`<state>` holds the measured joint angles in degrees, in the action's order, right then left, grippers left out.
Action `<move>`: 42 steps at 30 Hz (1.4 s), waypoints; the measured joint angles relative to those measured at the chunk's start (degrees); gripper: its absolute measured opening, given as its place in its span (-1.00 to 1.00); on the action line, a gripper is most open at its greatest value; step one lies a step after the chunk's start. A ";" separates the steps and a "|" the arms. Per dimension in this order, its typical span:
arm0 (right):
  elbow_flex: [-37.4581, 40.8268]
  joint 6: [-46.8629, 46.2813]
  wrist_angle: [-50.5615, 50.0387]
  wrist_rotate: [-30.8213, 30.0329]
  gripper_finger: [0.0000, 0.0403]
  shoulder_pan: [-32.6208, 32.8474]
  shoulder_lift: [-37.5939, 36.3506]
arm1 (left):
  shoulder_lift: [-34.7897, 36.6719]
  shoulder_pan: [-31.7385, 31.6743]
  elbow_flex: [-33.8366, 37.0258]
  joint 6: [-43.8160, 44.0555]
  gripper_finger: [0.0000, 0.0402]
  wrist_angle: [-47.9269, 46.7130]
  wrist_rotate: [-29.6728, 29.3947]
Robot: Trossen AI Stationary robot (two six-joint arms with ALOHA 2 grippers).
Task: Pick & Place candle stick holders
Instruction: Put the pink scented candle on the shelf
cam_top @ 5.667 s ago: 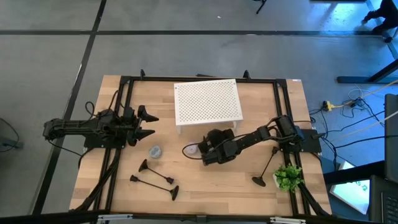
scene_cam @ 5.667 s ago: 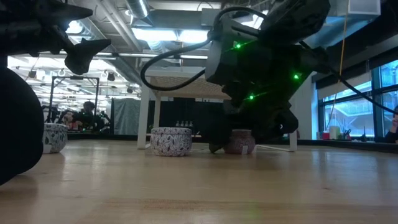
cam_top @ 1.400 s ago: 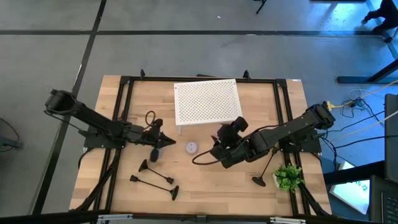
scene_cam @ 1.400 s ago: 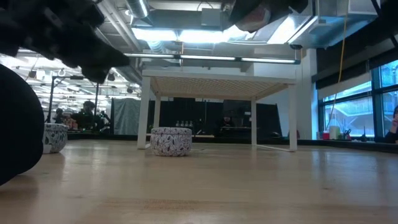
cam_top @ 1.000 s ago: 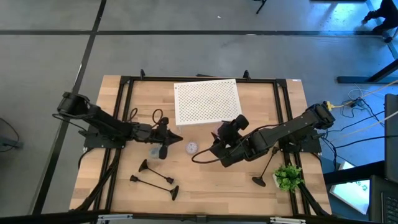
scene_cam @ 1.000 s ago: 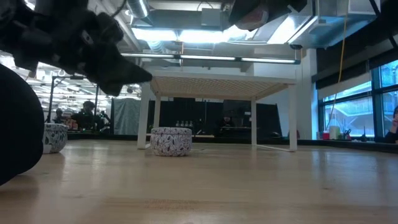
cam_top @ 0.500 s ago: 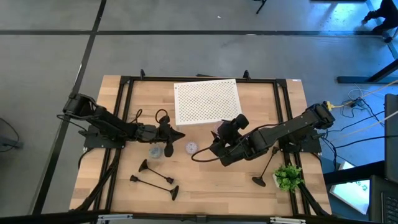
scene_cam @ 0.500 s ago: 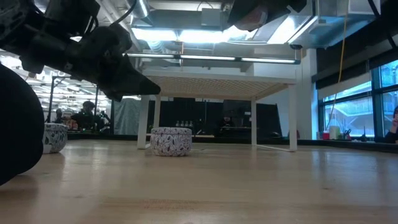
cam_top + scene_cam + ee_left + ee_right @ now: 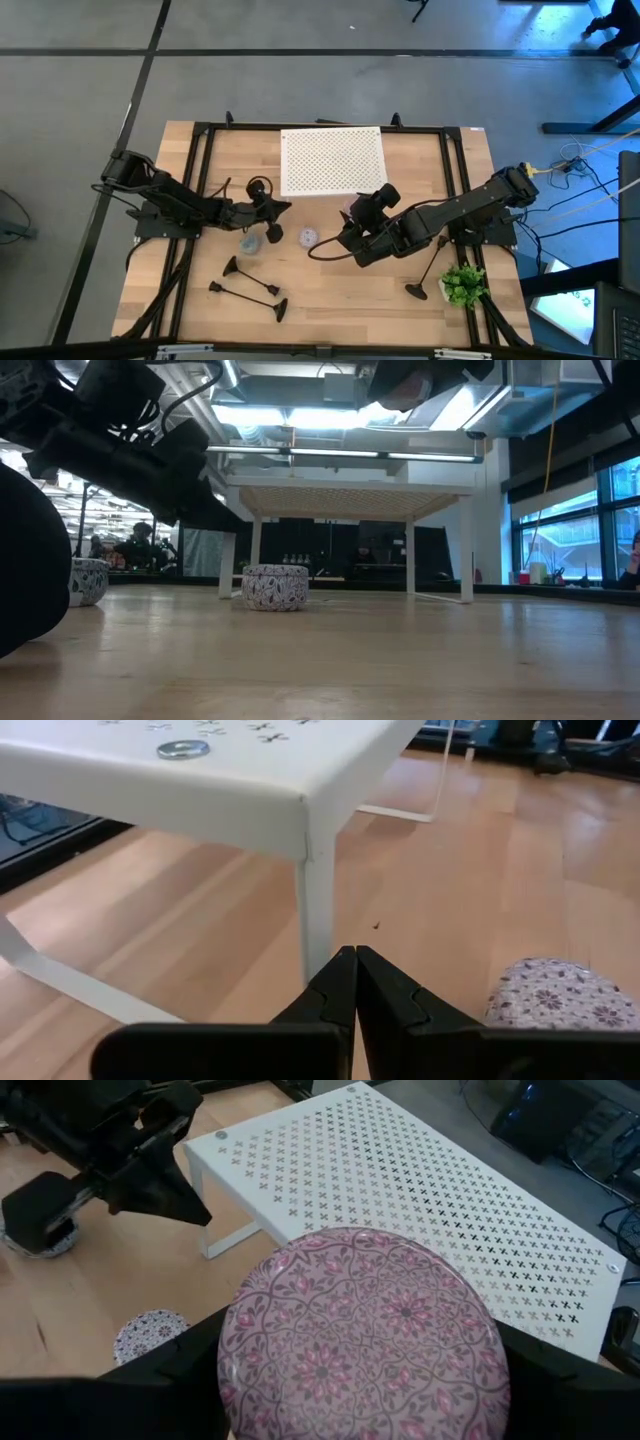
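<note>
The pale wooden table [image 9: 330,300] is framed by black rails, with open floor on all sides. At its 12 o'clock edge stands the white perforated metal riser shelf [image 9: 333,160], on thin white legs [image 9: 318,915] that leave open room beneath it in the low view. The broad strip of wood along the 6 o'clock edge, between the two groups of holders, lies bare.

The left gripper [image 9: 283,208] sits at about 9 o'clock of centre, its dark fingers [image 9: 340,982] pressed together and holding nothing, tips just beside the shelf's near-left leg. Below it lie a small grey patterned tin [image 9: 250,241] and a small lilac patterned round tin [image 9: 308,237], the second also showing past the fingers in the left wrist view.

The right gripper [image 9: 352,222] hangs at about 4 o'clock of the shelf, jaws spread wide around a round pink floral-patterned tin [image 9: 365,1335], which fills its wrist view; it seems lifted off the wood, though contact below is hidden.

The slim black metal candle stick holders lie flat: two [image 9: 246,266] [image 9: 248,293] at 7 o'clock, one [image 9: 428,272] at 4 o'clock beside a small green potted plant [image 9: 463,284].
</note>
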<state>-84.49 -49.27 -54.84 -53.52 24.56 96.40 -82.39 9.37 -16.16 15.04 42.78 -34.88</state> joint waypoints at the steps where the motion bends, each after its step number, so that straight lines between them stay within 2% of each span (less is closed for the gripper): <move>1: 0.02 -0.24 -0.01 0.00 0.46 0.00 0.00 | 0.02 -0.20 0.00 -0.13 -0.99 -0.18 0.06; 9: 0.02 -0.66 -0.01 0.09 0.46 0.01 0.00 | 0.02 -3.28 0.00 -0.17 -0.99 -2.35 1.56; 13: 0.48 -0.64 0.27 -1.36 0.46 0.02 0.00 | 0.42 -2.90 0.02 -0.03 -0.99 -0.09 7.76; 16: 2.11 -0.64 0.17 -5.35 0.46 -0.22 0.02 | 2.97 -1.05 0.04 -1.37 -0.99 2.76 12.80; 22: 5.66 -1.05 2.92 -7.49 0.46 -4.09 0.02 | 11.85 3.52 0.02 -5.20 -0.99 3.88 14.31; 28: 9.48 6.81 14.06 -2.07 0.46 -9.61 0.02 | 18.53 9.05 0.03 -8.36 -0.99 3.85 13.06; 34: 11.08 21.53 29.22 8.36 0.46 -15.92 0.02 | 20.09 12.72 0.03 -9.85 -0.99 3.74 10.26; 37: 11.15 26.12 31.95 11.59 0.46 -19.09 0.02 | 20.09 13.59 0.02 -9.85 -0.99 3.72 9.43; 42: 11.15 28.74 32.93 16.12 0.46 -24.86 0.02 | 20.09 14.91 0.02 -9.77 -0.99 3.72 8.72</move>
<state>-73.34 -20.53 -21.91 -37.39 -0.31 96.42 -62.30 24.27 -16.14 5.27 46.50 -26.16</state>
